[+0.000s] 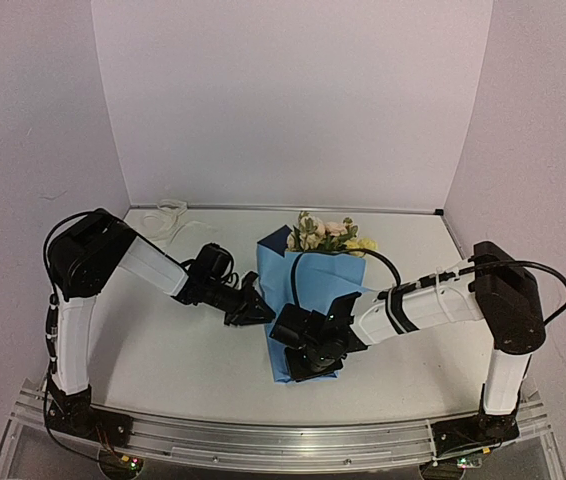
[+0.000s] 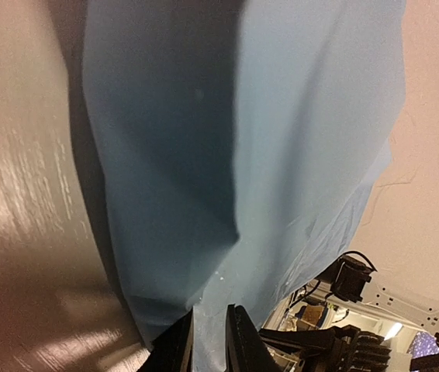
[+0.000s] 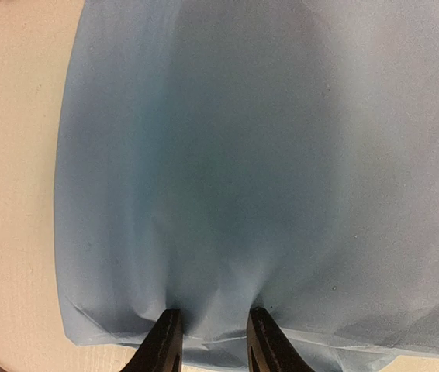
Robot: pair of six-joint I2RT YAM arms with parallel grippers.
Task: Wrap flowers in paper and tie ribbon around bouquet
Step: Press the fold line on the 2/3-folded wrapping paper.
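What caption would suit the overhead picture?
Left arm and right arm pinch the paper around the flowers; the ribbon lies behind.

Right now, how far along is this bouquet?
The paper already lies folded over the flowers, blooms poking out the far end. In hand: the left gripper pinches the paper's left edge and the right gripper seems to grip its near end. Left to do: the ribbon lies untouched far back on the left, so nothing is tied yet.

Top camera high, looking down over the table (image 1: 193, 360); wrist cameras looking closely at the same paper (image 3: 243, 155).
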